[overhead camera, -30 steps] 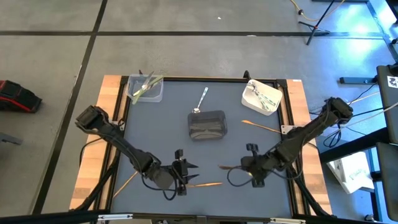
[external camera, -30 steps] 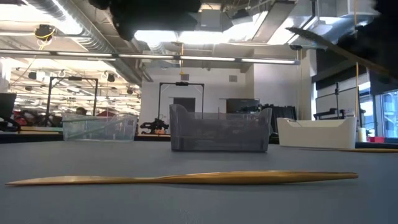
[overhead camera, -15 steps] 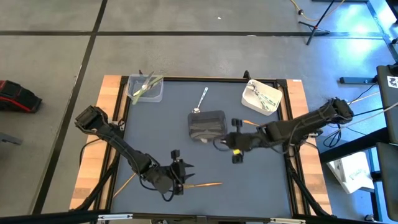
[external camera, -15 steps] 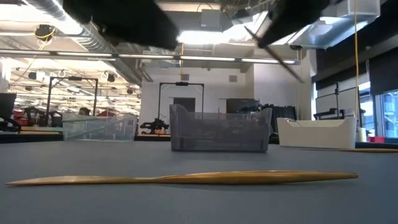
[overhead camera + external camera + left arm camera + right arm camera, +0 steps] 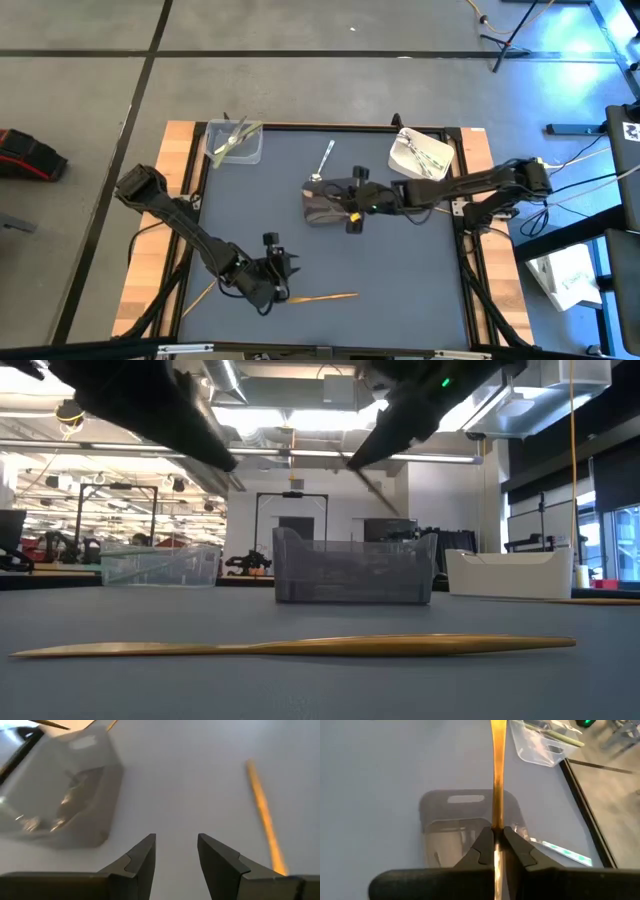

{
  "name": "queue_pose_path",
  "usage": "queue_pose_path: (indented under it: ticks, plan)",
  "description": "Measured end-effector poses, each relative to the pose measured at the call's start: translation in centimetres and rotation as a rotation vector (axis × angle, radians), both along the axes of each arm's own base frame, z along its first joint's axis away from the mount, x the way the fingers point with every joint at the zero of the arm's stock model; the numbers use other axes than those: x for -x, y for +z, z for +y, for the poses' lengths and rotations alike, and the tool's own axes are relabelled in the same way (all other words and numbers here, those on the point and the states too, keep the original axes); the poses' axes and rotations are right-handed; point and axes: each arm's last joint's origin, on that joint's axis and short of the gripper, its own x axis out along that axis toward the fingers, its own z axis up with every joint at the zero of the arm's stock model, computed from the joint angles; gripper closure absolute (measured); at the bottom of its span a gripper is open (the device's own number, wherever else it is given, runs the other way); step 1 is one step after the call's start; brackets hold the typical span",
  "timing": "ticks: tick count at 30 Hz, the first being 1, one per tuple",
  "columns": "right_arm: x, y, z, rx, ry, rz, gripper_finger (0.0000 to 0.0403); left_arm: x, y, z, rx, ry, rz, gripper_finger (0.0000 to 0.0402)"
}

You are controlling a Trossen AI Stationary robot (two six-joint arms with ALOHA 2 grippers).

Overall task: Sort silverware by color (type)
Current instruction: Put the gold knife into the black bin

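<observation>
The right hand [image 5: 494,845] pinches an orange utensil [image 5: 498,775] over the grey container [image 5: 325,203] at frame centre. The left hand [image 5: 176,851], fingers spread, hovers at lower left beside another orange utensil [image 5: 322,297].

**Materials check: mostly plastic and matt**

The surface [image 5: 400,270] looks like a matt grey mat with bare wood edges. Orange utensil [image 5: 498,770] in the right pincer [image 5: 495,847] is smooth and semi-glossy, metal-looking. Dark grey container [image 5: 465,820] looks like translucent plastic, the clear container [image 5: 236,143] too. Spoon [image 5: 323,160] is shiny metal.
</observation>
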Motion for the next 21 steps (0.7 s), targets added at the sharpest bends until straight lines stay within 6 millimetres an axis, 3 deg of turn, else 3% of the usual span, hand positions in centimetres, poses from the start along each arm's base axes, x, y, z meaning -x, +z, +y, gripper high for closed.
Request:
queue_pose_path:
  ticks: [9, 15, 21]
  plan:
    - [-2.1, -4.9, -3.0, -0.046, -0.044, 0.14, 0.0397, 2.2, 1.0, 1.2, -0.153, 0.098, 0.044, 0.026]
    - [-2.5, -6.9, -4.5, -0.049, -0.093, 0.205, 0.0395, 2.2, 0.9, 3.6, -0.206, 0.164, 0.151, 0.026]
    - [-2.5, -7.0, -4.7, -0.048, -0.107, 0.209, 0.033, 3.8, -0.3, 7.1, -0.254, 0.18, 0.222, 0.026]
